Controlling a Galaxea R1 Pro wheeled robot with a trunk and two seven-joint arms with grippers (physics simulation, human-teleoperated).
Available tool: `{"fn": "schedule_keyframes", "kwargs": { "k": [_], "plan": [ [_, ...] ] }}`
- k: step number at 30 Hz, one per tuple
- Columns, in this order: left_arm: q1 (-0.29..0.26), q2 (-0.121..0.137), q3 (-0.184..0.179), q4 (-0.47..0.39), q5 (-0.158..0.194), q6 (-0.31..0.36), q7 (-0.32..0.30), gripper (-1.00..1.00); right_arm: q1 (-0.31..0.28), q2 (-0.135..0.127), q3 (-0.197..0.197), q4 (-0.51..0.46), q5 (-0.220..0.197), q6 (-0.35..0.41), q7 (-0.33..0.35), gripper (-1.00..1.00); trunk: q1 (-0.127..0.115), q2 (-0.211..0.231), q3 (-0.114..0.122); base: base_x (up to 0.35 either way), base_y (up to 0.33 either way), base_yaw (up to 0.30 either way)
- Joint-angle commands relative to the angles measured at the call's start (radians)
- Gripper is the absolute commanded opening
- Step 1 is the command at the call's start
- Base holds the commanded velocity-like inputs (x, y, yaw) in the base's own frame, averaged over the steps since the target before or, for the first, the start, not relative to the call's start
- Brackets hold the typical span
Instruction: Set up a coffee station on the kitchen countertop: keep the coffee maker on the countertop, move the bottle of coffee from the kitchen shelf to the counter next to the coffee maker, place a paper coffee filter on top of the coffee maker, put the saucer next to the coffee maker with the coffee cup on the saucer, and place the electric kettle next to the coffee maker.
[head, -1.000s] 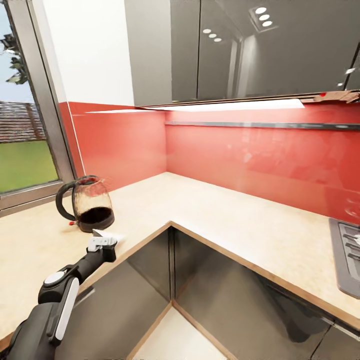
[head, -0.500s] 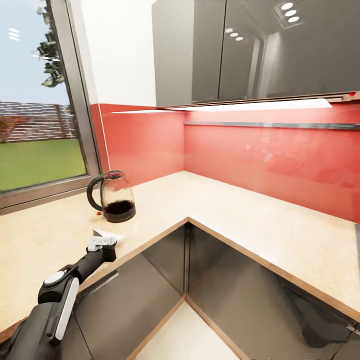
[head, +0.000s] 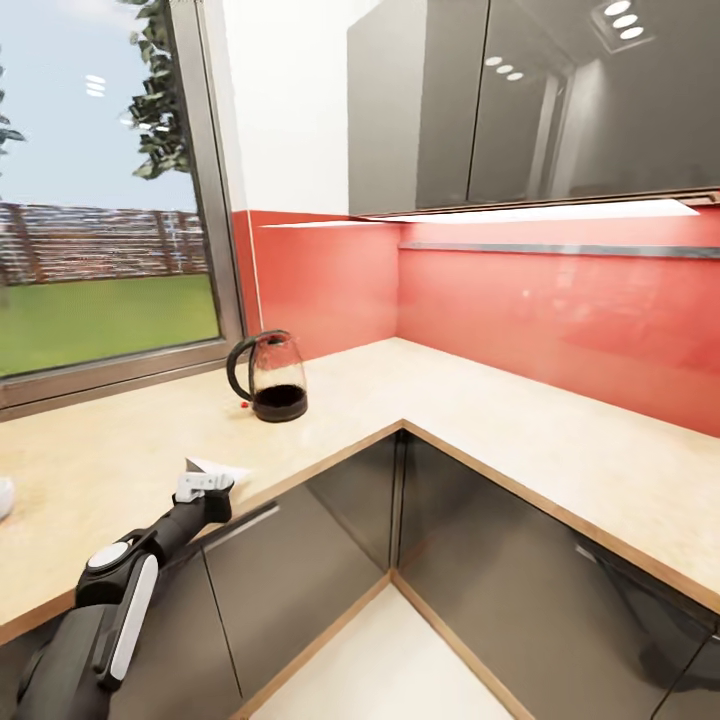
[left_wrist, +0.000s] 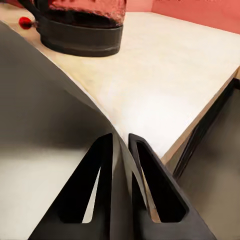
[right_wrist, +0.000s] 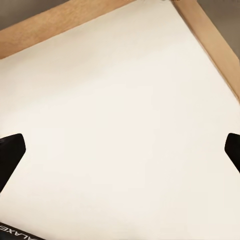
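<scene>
Between the left end effector's (left_wrist: 120, 150) fingers sits the paper coffee filter (left_wrist: 45, 115).

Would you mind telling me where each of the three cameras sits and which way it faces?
Head view: on the robot's head, looking forward and down at the corner countertop, the electric kettle and the window; the left arm shows, its left hand holding a paper coffee filter.
Left wrist view: near the left hand, looking along its fingers, shut on the paper coffee filter, toward the kettle's base.
Right wrist view: near the right hand, facing the pale floor; its fingertips are wide apart.
Shared: head and left wrist views both show kettle, filter and countertop.
</scene>
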Motion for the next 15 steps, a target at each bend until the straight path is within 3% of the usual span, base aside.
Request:
{"fn": "schedule_keyframes", "kwargs": {
  "k": [1,9,15],
  "plan": [
    [-0.001,0.0,0.002,-0.001,-0.001,0.006,-0.007,-1.0,-0.001,-0.001,0.002,0.0,0.01,-0.004,-0.002,1.0,0.0,-0.001,-0.001,-0.014,0.0,0.268],
    [-0.001,0.001,0.002,-0.002,-0.001,0.006,-0.007,-1.0,-0.001,-0.001,0.002,0.0,0.01,-0.004,-0.002,1.0,0.0,-0.001,-0.001,-0.029,0.0,0.26],
    [-0.001,0.001,0.002,-0.003,-0.001,0.006,-0.007,-1.0,-0.001,-0.001,0.002,0.0,0.01,-0.005,-0.003,1.0,0.0,-0.001,-0.001,-0.259,0.0,0.074]
  ]
}}
